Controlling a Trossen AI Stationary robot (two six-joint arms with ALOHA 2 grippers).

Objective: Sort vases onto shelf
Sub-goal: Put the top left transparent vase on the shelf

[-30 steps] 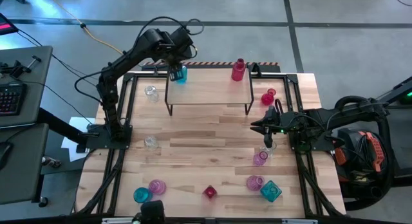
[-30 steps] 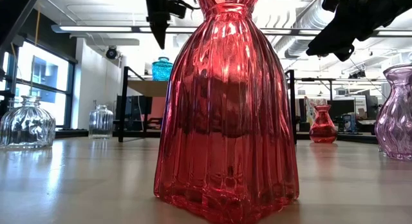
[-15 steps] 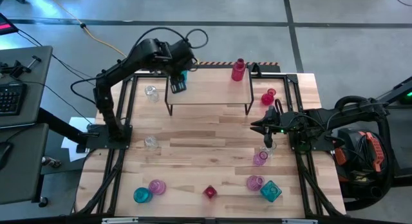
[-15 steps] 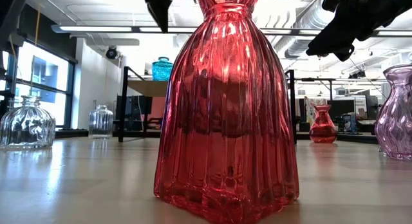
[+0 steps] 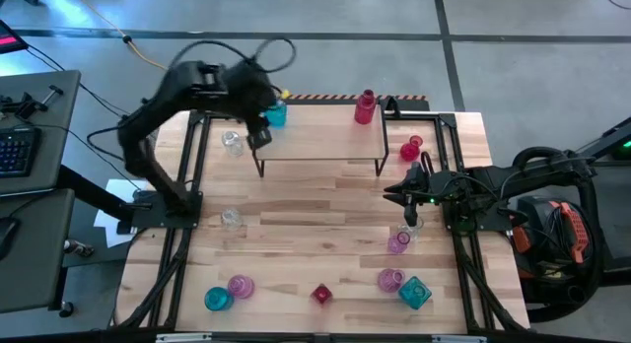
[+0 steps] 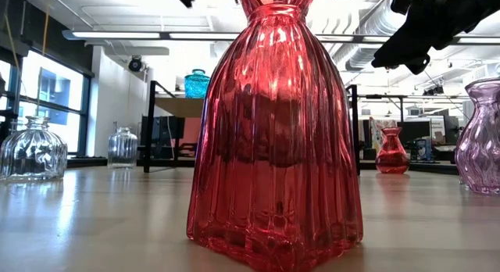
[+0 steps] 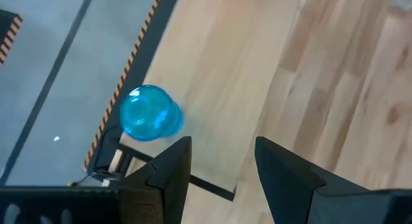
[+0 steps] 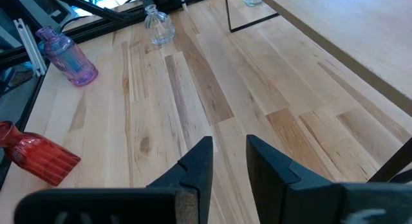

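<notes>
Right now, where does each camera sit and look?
High: above the table, straight down; both arms, left hand by the shelf, right hand mid-table.
Low: tabletop height, looking across; red vase fills it, arm parts on top.
Left wrist: down past its own open fingers at the teal vase.
Right wrist: along the table past its open fingers.
High, low and left wrist share the teal vase.

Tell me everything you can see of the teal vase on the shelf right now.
The teal vase is a small, round-bodied piece of translucent blue-green glass with an open mouth, standing upright at the shelf's back left corner, near the edge. Nothing touches it but the light wood top. The left hand is open and empty, off the vase and beside it. The low view shows it above the table on the shelf. A red vase stands at the other back corner.
</notes>
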